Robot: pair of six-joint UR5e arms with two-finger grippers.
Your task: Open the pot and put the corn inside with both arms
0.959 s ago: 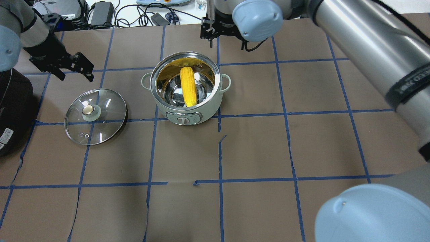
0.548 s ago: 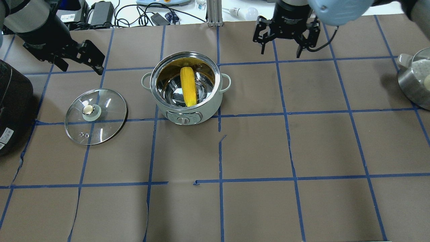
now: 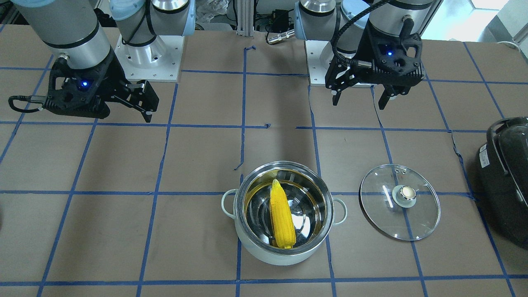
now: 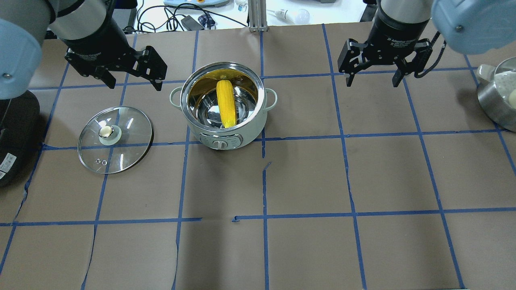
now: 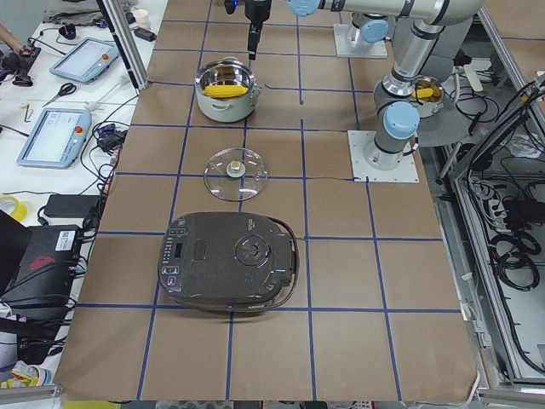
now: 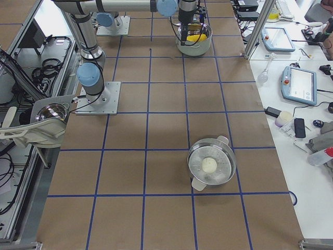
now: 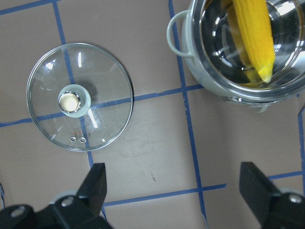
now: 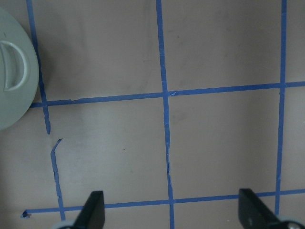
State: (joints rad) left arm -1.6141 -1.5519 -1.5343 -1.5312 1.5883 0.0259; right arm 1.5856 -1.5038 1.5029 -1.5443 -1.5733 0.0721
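Overhead exterior view: both grippers hang above the brown-papered table (image 4: 306,177), one to each side of the pot, neither touching any item
Left gripper (image 4: 136,86): jaws spread wide, nothing between the fingers (image 7: 95,186); blue light lit on its body in the front-facing view
Right gripper (image 4: 372,84): jaws spread wide, nothing held; its wrist view shows only bare paper and blue tape lines between the fingers (image 8: 95,210)
Pot (image 4: 246,135): upright and uncovered, standing between the two grippers, near the left gripper's inner finger and well apart from the right gripper; control knob on the wall facing the robot
Corn (image 4: 225,102): inside the pot, leaning against the steel wall with its pointed end towards the robot; in the left wrist view it lies ahead of the right-hand finger, clear of it
Lid (image 4: 125,151): clear glass, flat on the table, knob up, apart from the pot on the left gripper's side; in the left wrist view it lies ahead of the left-hand finger, below the gripper and not touching it
Black appliance (image 4: 16,133): on the table outboard of the left gripper, beyond the lid
Second steel pot (image 4: 494,102): on the table outboard of the right gripper, a pale round item inside
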